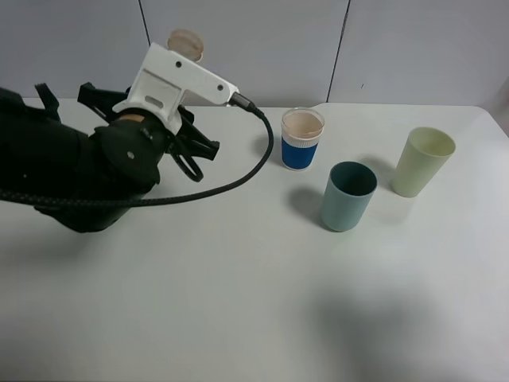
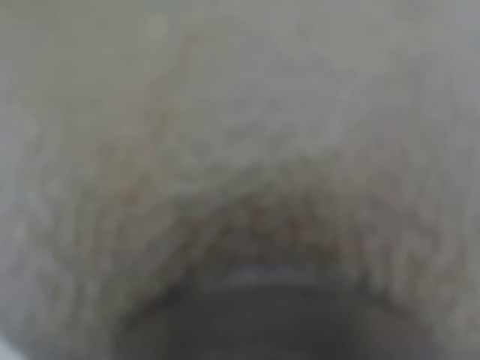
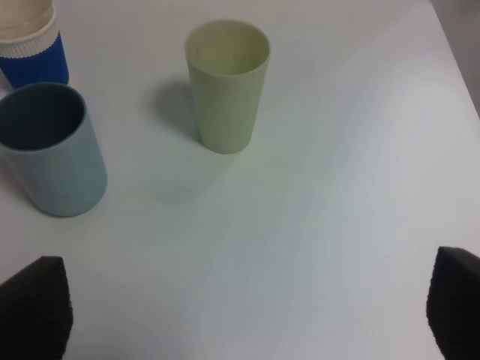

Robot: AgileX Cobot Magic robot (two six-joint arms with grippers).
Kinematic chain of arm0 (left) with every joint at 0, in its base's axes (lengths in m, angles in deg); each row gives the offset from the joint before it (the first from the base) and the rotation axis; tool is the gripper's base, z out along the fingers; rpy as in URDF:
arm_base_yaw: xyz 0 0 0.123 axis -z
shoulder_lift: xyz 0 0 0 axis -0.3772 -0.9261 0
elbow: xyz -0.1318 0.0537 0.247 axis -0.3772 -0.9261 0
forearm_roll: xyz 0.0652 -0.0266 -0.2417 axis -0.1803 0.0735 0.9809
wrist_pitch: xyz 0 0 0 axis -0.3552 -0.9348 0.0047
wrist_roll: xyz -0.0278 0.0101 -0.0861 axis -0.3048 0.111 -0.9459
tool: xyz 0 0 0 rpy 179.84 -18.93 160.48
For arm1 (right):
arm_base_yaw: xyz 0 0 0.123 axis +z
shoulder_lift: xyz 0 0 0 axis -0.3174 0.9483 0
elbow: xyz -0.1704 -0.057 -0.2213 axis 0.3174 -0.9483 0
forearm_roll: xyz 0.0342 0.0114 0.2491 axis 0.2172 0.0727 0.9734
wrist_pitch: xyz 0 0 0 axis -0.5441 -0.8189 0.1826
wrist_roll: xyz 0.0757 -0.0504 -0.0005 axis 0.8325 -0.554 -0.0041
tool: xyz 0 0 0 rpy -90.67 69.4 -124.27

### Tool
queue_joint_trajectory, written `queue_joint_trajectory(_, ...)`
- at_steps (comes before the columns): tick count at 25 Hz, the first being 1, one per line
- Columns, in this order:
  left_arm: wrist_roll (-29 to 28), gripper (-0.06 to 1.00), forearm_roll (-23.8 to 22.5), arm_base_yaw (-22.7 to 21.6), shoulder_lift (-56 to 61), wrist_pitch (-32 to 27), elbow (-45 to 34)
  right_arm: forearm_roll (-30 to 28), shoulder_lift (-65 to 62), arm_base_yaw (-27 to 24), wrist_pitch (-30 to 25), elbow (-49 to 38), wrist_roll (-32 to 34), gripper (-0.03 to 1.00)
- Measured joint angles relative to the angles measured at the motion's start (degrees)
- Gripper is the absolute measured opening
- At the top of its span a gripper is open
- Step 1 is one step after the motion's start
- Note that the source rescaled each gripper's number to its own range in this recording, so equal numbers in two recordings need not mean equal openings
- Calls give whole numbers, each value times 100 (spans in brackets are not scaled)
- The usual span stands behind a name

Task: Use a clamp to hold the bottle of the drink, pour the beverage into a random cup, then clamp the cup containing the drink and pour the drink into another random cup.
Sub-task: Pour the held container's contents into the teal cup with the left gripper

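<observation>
Only the round pinkish mouth of the bottle [image 1: 185,44] shows, poking up behind the white camera mount of my left arm at the back left. My left gripper is hidden under that mount. Its wrist view is filled by a pale blur right at the lens, so it stands shut on the bottle. The drink is out of view. The teal cup [image 1: 347,199] [image 3: 52,157] stands upright right of centre, with no liquid showing inside. The blue-banded cup [image 1: 302,143] [image 3: 30,52] stands behind it to the left. My right gripper [image 3: 244,307] hangs open above the table, short of the cups.
A pale yellow-green cup [image 1: 421,163] [image 3: 225,90] stands upright to the right of the teal one. A black cable loops from the left wrist mount across the white table [image 1: 238,302]. The table's back edge meets a grey wall.
</observation>
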Motion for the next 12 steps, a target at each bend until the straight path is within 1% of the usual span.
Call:
queue_joint_trajectory(3, 1168, 2, 303, 0, -109, -9, 477, 0, 0, 0, 0, 0, 0, 81)
queue_joint_trajectory(7, 2469, 2, 846, 39, -428, -63, 1040, -5, 0, 0, 0, 0, 0, 81)
queue_joint_trajectory(10, 3116, 2, 1212, 165, -591, -204, 1410, -5, 0, 0, 0, 0, 0, 81)
queue_joint_trajectory(12, 3447, 2, 1435, 277, -678, -289, 1645, -5, 0, 0, 0, 0, 0, 81)
